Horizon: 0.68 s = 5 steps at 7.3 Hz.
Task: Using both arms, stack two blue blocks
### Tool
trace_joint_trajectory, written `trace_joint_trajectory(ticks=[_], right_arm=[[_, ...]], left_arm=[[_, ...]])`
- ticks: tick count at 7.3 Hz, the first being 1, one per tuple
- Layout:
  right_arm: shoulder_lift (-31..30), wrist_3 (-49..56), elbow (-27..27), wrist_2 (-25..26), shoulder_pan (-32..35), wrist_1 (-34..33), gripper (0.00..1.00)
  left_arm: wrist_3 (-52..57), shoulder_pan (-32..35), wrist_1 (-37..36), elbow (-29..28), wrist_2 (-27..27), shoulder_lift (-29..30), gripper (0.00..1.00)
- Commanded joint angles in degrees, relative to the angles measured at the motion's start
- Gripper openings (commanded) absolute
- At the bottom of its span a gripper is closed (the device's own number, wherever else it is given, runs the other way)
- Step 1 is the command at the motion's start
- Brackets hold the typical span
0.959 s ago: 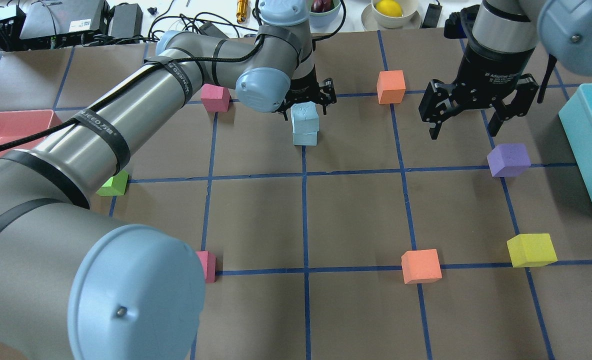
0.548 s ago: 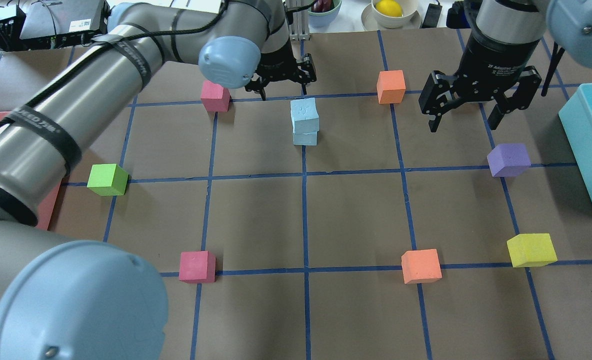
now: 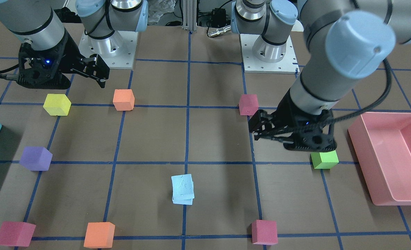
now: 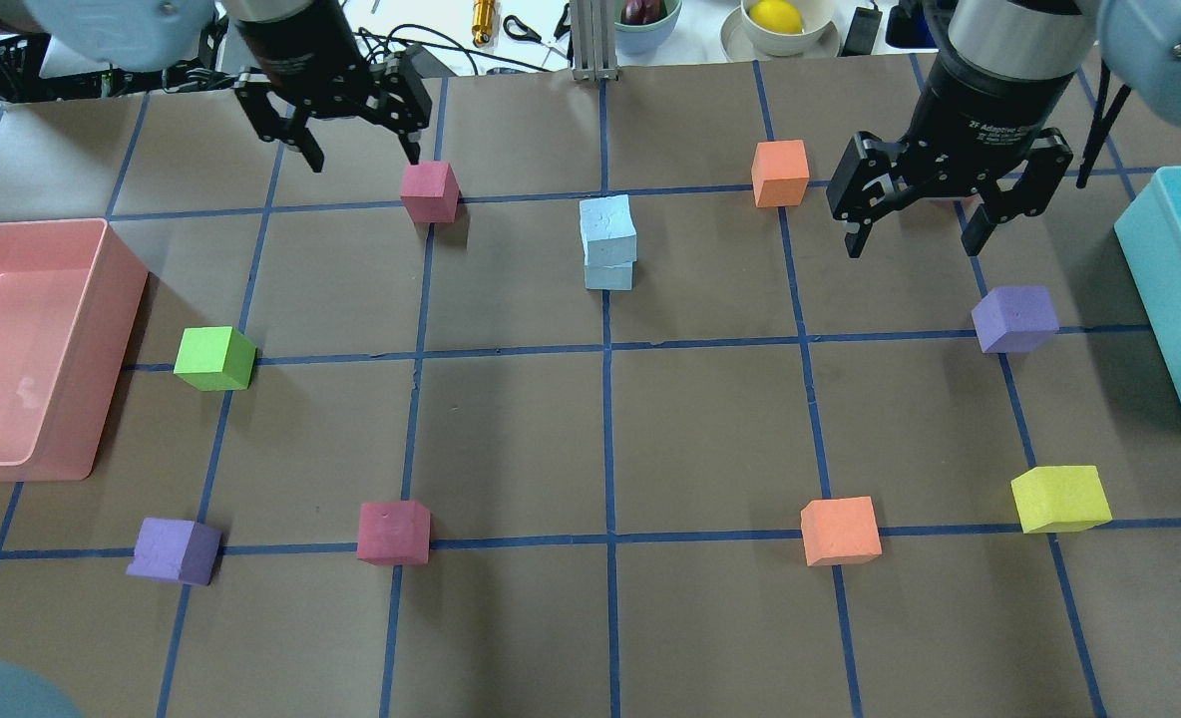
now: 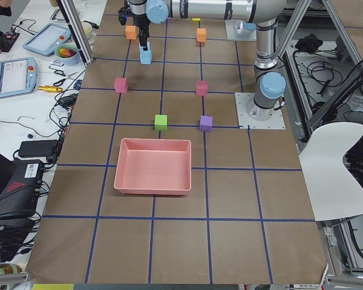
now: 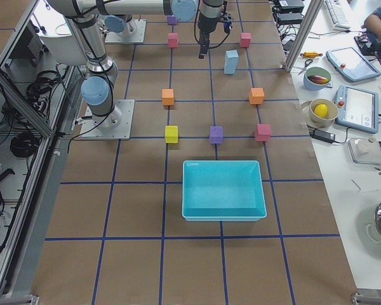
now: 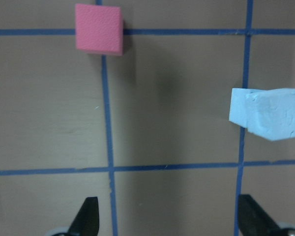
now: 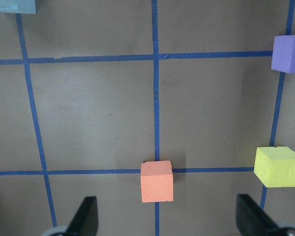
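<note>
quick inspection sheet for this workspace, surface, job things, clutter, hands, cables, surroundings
surface: brown table with a blue tape grid, no spills seen
job's things: blue blocks stacked one on the other, top one slightly skewed, standing free of both hands
clutter: loose cubes in pink, orange, purple, green and yellow spread over the grid; pink bin and teal bin at the table ends
hands: left hand open and empty, near a pink cube; right hand open and empty
cables: black cable along the left arm, clear of the table
surroundings: bench with bowls and wires; white chair
</note>
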<state>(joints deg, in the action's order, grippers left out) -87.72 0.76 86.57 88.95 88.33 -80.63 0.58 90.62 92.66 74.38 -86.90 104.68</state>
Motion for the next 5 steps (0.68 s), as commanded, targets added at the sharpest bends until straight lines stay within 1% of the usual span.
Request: trace_joint_trajectory(ticks=[1, 2, 3, 4, 5], right_arm=[[-0.1, 0.7, -0.2, 0.3, 0.0, 0.0, 1.00], [-0.2, 0.7, -0.1, 0.2, 0.0, 0.0, 1.00], [-0.2, 0.7, -0.2, 0.2, 0.0, 0.0, 1.00], [-0.2, 0.7, -0.1, 0.2, 0.0, 0.0, 1.00], [-0.2, 0.7, -0.1, 0.2, -0.1, 0.0, 1.00]], left_arm=[[1.2, -1.1, 3.6, 5.4, -1.8, -10.7, 1.00], [0.9, -1.1, 4.0, 9.7, -2.3, -14.3, 1.00], [1.5, -2.7, -1.9, 11.1, -1.9, -14.5, 1.00], [1.3, -2.9, -5.1, 12.3, -1.8, -14.8, 1.00], [1.0, -2.6, -5.2, 11.9, -1.8, -14.5, 1.00]])
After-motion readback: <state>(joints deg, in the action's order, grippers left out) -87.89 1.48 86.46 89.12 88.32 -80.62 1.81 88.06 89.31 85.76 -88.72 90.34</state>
